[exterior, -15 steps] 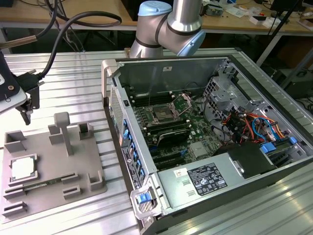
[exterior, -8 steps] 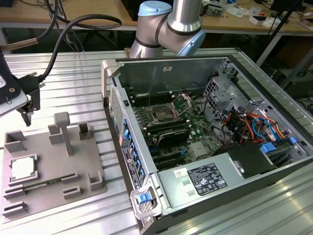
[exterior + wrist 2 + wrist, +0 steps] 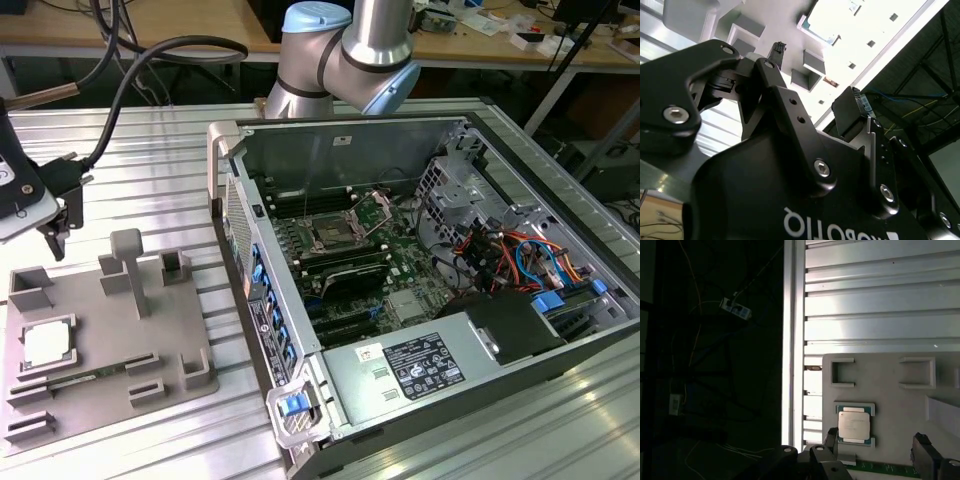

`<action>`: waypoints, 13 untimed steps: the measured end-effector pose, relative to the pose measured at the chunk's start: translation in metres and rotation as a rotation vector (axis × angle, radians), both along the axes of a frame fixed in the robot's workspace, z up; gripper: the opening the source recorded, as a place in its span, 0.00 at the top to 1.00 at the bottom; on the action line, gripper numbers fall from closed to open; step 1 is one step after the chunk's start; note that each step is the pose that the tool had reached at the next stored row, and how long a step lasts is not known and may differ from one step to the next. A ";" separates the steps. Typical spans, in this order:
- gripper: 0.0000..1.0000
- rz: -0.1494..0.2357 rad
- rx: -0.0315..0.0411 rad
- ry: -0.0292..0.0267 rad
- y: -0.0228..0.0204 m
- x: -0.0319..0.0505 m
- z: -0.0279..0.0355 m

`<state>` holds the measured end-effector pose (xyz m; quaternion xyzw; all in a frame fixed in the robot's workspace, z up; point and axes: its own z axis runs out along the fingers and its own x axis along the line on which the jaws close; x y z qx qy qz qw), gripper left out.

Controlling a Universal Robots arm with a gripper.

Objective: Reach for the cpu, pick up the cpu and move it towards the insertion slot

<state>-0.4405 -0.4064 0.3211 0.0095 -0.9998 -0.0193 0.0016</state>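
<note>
The cpu (image 3: 47,345) is a small silvery square chip with a green rim, lying flat in a recess of the grey fixture (image 3: 110,330) at the exterior view's left. My gripper (image 3: 58,215) hangs above the fixture's far left corner, a short way up from the cpu and apart from it. In the first wrist view the cpu (image 3: 854,425) lies just beyond the gripper (image 3: 875,447), whose two black fingers (image 3: 922,450) stand wide apart with nothing between them. The insertion slot (image 3: 330,235), a silver-framed socket with its bracket raised, sits on the green motherboard inside the open computer case.
The open computer case (image 3: 230,150) stands at the exterior view's right of the fixture, its tall side wall between cpu and slot. Upright grey posts (image 3: 130,265) rise from the fixture. Cables fill the case's right end. The table edge (image 3: 792,340) runs close by.
</note>
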 end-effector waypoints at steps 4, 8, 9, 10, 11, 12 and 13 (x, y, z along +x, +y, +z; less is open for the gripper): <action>0.34 0.000 0.0000 -0.0001 -0.0001 0.0000 -0.0017; 0.34 0.000 0.0001 -0.0002 -0.0003 0.0000 -0.0037; 0.34 0.000 0.0000 0.0000 -0.0007 0.0000 -0.0047; 0.34 0.000 -0.0001 0.0000 -0.0015 0.0000 -0.0057; 0.34 0.000 0.0000 -0.0001 -0.0023 -0.0001 -0.0064; 0.34 0.000 0.0001 -0.0002 -0.0038 -0.0003 -0.0076; 0.34 0.000 0.0001 -0.0001 -0.0046 -0.0005 -0.0082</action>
